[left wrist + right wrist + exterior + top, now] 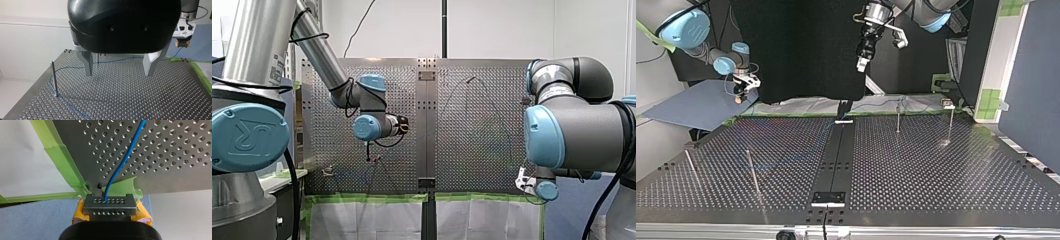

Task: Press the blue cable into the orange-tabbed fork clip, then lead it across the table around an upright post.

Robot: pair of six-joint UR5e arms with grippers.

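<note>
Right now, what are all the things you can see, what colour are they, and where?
perforated metal table: one, grey, under everything.
thin upright metal posts: four, silver, standing on the table.
thin blue cable: one, blue, across the table, curving past one post, end in my right gripper.
green tape: strips, green, along the table's edge.
flat blue sheet: one, blue, beside the table below my right gripper.
my left gripper: one, black with metal fingers, open above the table.
my right gripper: one, yellow pads, shut on the cable at the table's edge.

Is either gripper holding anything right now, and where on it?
My right gripper grips the blue cable just beyond the table corner; its end is hidden. My left gripper is open, holding nothing.
</note>
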